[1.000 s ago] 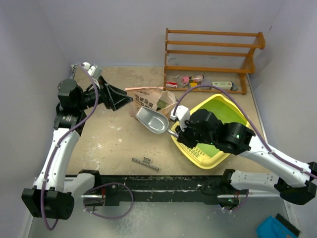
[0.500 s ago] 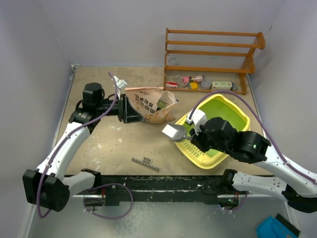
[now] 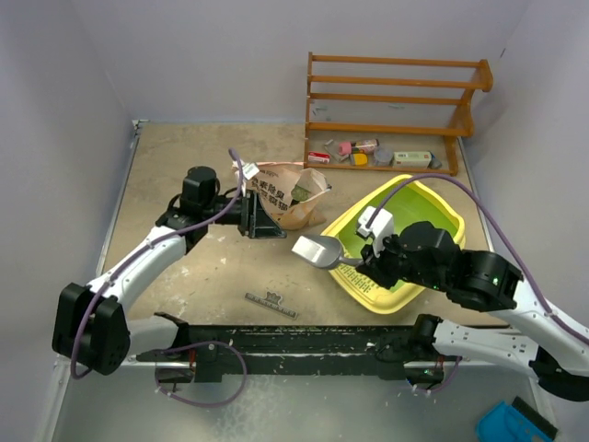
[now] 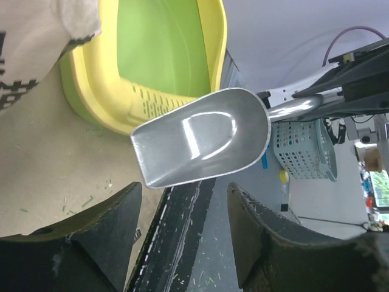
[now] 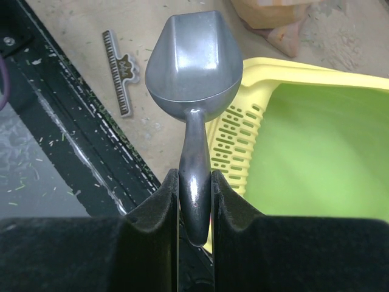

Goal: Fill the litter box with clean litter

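The yellow litter box (image 3: 355, 277), with its green floor bare, sits right of centre, its slotted rim (image 5: 239, 143) toward me. My right gripper (image 3: 362, 261) is shut on the handle of a silver scoop (image 3: 315, 249) held over the table just left of the box; the scoop's bowl (image 5: 194, 61) is empty. My left gripper (image 3: 262, 221) stands open beside the tan printed bag (image 3: 287, 191), nothing between its fingers (image 4: 103, 243). In the left wrist view the scoop (image 4: 200, 137) and litter box (image 4: 209, 48) lie ahead. The clean litter shows in the bag's open mouth.
A wooden rack (image 3: 396, 101) with small items stands at the back right. A black bag clip (image 3: 270, 304) lies on the sandy tabletop near the black rail (image 3: 276, 343) at the front edge. Walls close in left and right.
My left arm swung right and lower, bringing its open gripper to the bag's left side. My right gripper carried the scoop away from the bag, toward the box's near-left rim.
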`<state>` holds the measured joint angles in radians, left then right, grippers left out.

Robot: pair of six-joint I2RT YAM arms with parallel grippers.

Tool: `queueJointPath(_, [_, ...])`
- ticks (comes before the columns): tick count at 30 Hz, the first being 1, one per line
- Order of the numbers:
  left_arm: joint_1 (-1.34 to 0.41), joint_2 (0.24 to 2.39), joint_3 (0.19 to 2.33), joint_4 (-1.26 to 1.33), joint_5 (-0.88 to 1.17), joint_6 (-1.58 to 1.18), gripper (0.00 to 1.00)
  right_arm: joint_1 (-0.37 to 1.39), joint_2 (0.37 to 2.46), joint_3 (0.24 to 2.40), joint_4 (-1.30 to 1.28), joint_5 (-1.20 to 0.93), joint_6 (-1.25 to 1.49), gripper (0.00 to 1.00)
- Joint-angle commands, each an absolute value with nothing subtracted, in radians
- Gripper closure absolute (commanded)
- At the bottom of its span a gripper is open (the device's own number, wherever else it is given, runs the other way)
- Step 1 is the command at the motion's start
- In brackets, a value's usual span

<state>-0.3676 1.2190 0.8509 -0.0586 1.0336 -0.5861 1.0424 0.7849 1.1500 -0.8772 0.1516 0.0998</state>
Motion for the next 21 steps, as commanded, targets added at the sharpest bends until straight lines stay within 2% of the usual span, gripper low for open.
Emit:
queueJointPath(1, [-0.39, 1.265, 0.795, 0.133, 1.071, -0.673, 0.38, 1.043, 0.755, 1.206, -0.814, 0.06, 0.046, 1.0])
queueJointPath(12, [-0.421, 1.32, 0.772, 0.247, 1.096, -0.751, 0.38, 1.045, 0.775, 1.235, -0.783, 0.057, 0.002, 1.0])
queueJointPath(21, [-0.45, 1.358, 0.767, 0.286, 1.1, -0.768, 0.44, 1.044, 0.773, 1.24, -0.76, 0.085, 0.0, 1.0])
